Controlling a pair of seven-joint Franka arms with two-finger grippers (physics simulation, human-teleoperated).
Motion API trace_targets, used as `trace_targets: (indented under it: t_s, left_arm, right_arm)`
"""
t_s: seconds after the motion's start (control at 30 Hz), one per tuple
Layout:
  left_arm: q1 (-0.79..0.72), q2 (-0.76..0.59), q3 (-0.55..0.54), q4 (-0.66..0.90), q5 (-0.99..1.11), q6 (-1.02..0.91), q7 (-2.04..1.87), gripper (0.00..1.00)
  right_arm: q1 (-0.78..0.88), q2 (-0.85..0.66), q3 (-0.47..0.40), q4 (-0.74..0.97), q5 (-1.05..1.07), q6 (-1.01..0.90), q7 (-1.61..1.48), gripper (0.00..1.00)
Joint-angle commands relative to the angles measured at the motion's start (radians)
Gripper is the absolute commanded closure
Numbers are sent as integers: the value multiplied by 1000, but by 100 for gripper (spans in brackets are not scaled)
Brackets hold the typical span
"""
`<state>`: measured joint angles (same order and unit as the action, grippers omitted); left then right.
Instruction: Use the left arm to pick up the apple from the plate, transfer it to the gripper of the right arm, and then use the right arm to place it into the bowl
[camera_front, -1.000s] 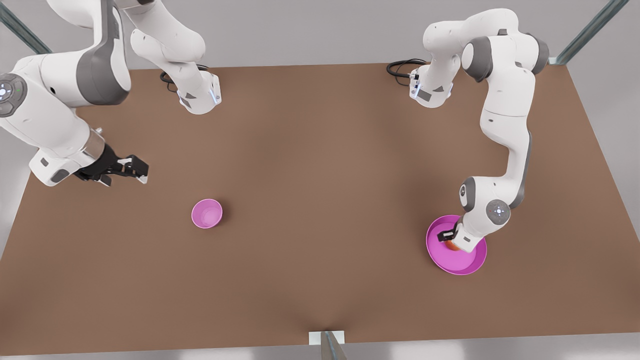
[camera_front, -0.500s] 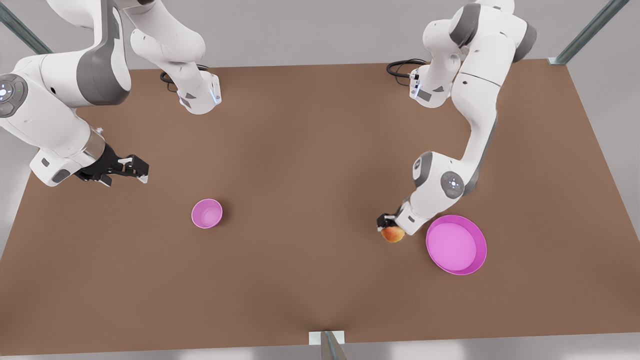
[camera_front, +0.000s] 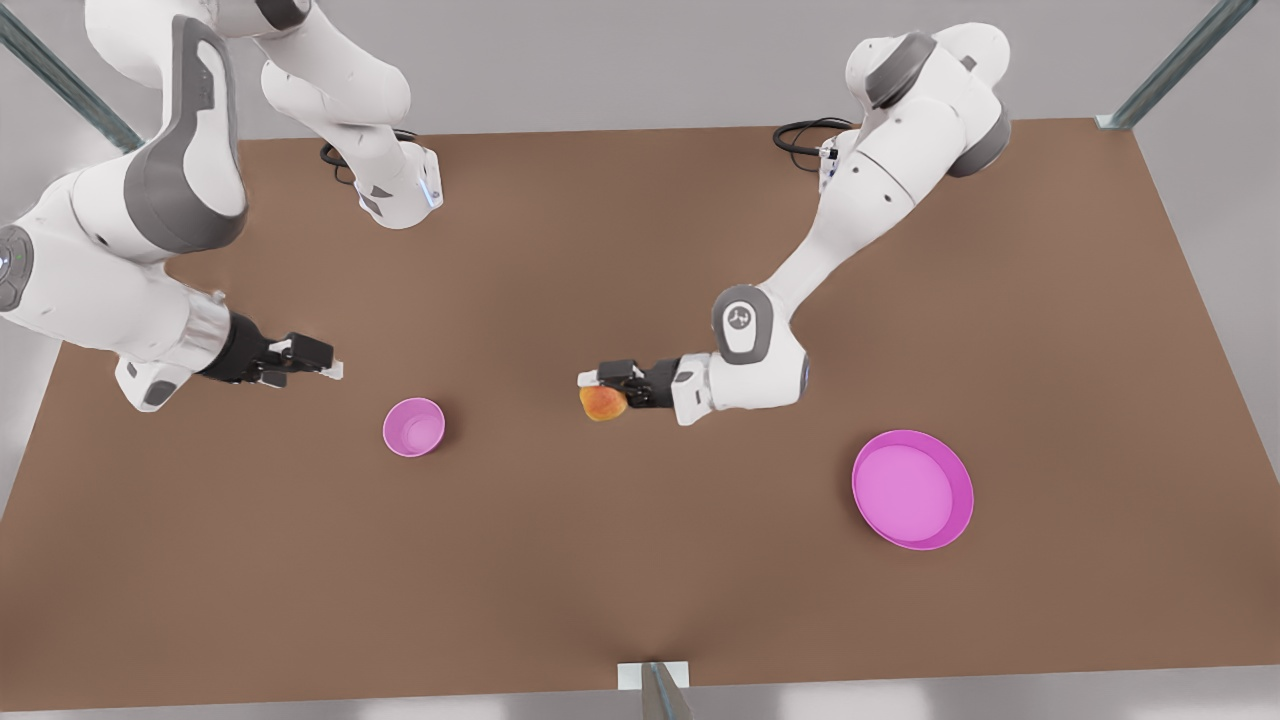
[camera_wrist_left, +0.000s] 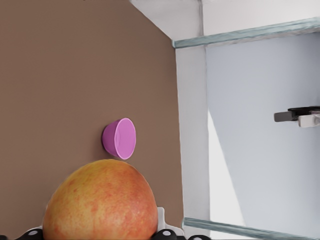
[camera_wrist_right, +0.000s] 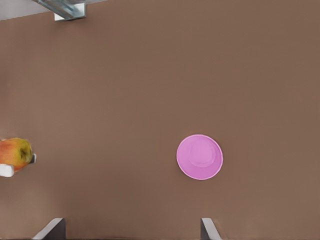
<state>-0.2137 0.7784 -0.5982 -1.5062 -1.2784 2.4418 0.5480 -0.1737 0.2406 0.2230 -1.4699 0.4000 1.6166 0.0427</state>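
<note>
While the apple was held off the table, the right gripper (camera_front: 325, 362) hovered near the front view's left edge, above the brown table (camera_front: 640, 560); its pale fingertips stood wide apart with nothing between them. Just to its right, lower in the front view, the bowl (camera_front: 414, 427) sat upright on the table. Further right, near the table's middle, the left gripper (camera_front: 598, 385) pointed towards the front view's left, fingers closed on the apple (camera_front: 603, 402). The left wrist view showed the apple (camera_wrist_left: 100, 201) close up, with the bowl (camera_wrist_left: 120, 138) beyond it. At the front view's right, well apart from the apple, the plate (camera_front: 912, 489) lay flat.
</note>
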Motion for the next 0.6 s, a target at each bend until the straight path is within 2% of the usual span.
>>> trace_targets:
  t_s: [0.0,0.07,0.1,0.13,0.2,0.47,0.53,0.57]
  left_arm:
    - [-1,48,-17,38,-236,-23,1395,33]
    - [-1,116,-26,93,-246,-84,1520,41]
    - [0,116,-26,93,-246,-86,1523,41]
    - [0,117,-26,95,-246,-86,1523,41]
    - [0,116,-26,101,-246,-86,1517,41]
    - [-3,114,-23,112,-237,-86,1527,41]
    - [-3,113,-23,115,-237,-86,1570,42]
    - [-3,113,-23,123,-236,-86,1570,42]
  right_arm:
    - [-4,129,12,0,500,199,14,0]
    - [39,334,55,5,856,370,-219,0]
    - [100,365,61,3,1050,500,-392,0]
    - [117,396,62,-1,1071,548,-471,0]
    - [123,428,81,-61,1253,540,-694,0]
    - [99,279,119,-293,1281,537,-736,0]
    - [60,266,200,-349,1284,534,-863,0]
    - [-41,267,331,-385,1284,540,-879,0]
